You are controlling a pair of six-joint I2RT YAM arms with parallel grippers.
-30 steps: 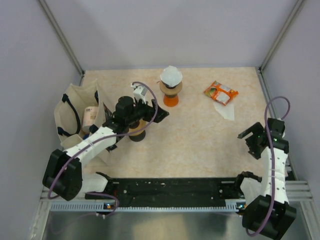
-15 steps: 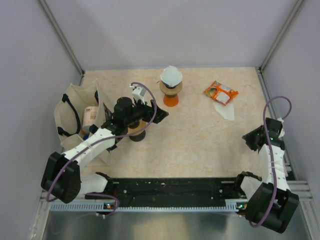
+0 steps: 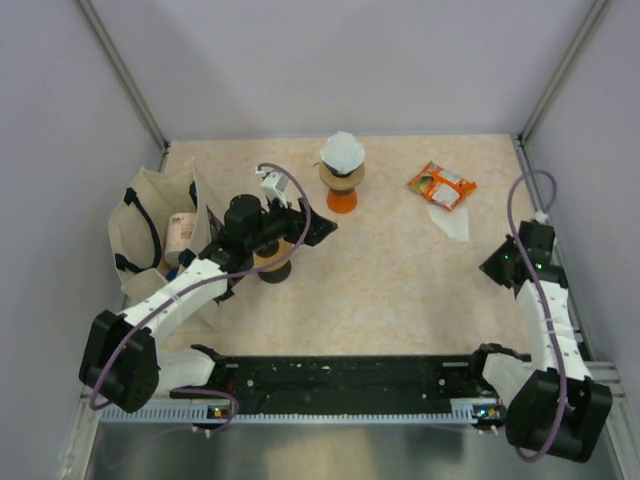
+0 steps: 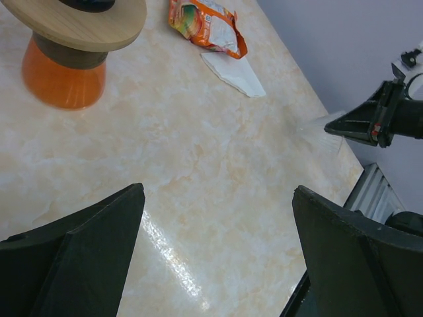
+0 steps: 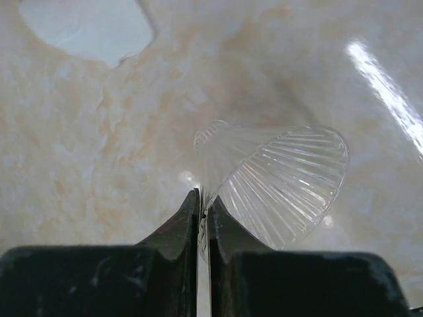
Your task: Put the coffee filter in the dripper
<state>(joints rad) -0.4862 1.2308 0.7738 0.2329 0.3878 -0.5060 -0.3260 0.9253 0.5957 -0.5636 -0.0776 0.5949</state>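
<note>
Two right jaws tight on the dripper (image 5: 284, 181) rim (left jaws agape), coffee filter (image 5: 86, 26) beyond.

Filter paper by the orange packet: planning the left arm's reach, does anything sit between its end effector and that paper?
Nothing visible does. Only bare table lies between the open left end effector and the filter paper; the orange packet borders its far edge, and the stand sits aside.
</note>
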